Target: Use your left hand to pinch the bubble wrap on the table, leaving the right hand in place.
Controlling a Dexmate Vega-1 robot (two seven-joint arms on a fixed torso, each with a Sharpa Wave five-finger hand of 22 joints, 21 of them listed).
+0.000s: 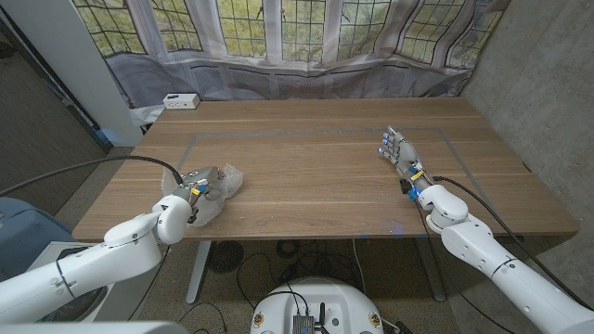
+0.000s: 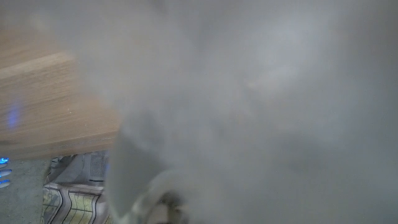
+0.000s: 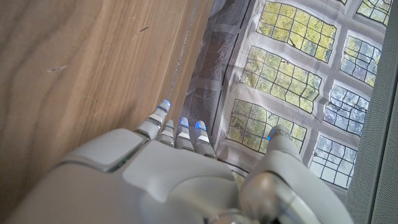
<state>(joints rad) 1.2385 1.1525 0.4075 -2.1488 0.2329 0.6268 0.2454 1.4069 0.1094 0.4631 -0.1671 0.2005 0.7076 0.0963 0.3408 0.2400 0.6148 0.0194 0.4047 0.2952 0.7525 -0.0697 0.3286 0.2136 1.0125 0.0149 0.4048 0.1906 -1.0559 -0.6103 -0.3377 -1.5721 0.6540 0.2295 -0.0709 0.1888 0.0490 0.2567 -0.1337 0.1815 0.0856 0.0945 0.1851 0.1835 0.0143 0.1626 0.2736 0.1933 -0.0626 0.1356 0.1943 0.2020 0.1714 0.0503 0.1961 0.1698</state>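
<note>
The wrap [image 1: 223, 183] lies crumpled near the table's [image 1: 316, 176] front-left corner, and the left hand [image 1: 198, 190] is on top of it, fingers reaching into the film from the near side, so the wrap sits directly under and just ahead of that hand. Whether the fingers have closed on a fold I cannot tell; the left wrist view is a grey blur of film [image 2: 249, 93] pressed close to the lens. The right hand [image 1: 399, 153] is well apart from the wrap, across the table, fingers together and extended, holding nothing.
</note>
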